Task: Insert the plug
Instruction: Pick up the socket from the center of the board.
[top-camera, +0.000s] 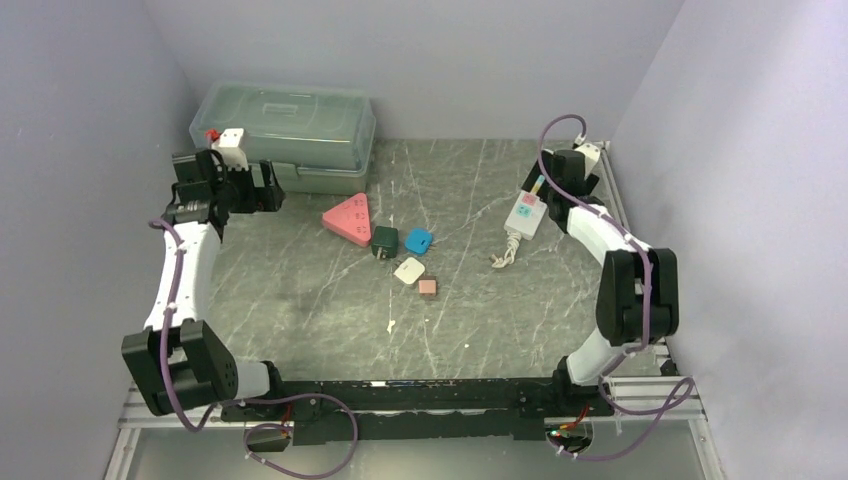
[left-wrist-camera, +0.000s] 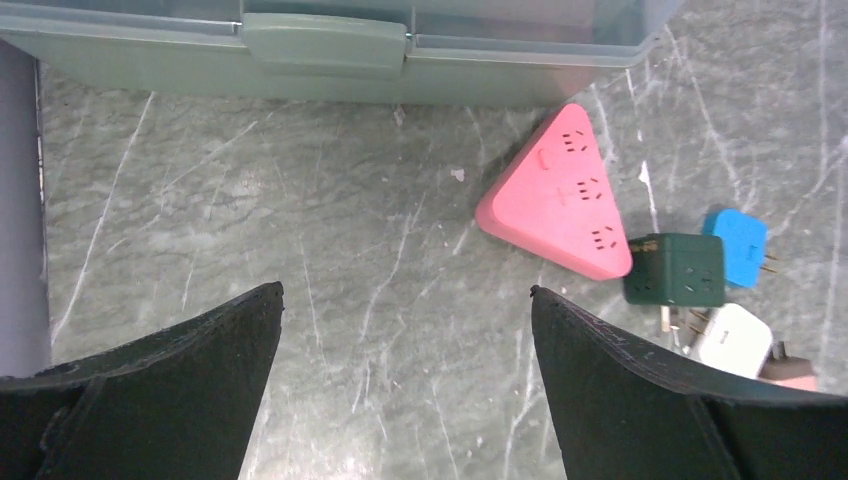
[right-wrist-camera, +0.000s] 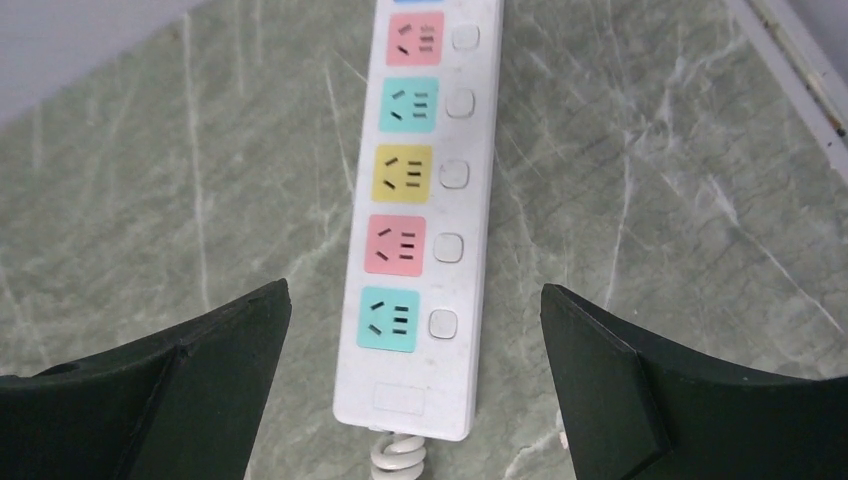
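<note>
White plastic power strip (right-wrist-camera: 472, 205) and four small loose plugs on the grey marbled desk (top-camera: 300, 290).
The strip lies flat at the far right, its pink, teal and yellow sockets facing up. Well apart, mid-desk, sit a dark green cube plug (top-camera: 384, 239) and a blue square plug (top-camera: 418, 240) side by side, with a white square plug (top-camera: 409, 270) and a small pink plug (top-camera: 427, 287) nearer.

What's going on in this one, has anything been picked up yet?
Nothing is held yet. The left gripper, open, hovers near the pink triangular socket and the dark green adapter. The right gripper, also open, hangs above the white power strip, whose visible sockets are all empty.
</note>
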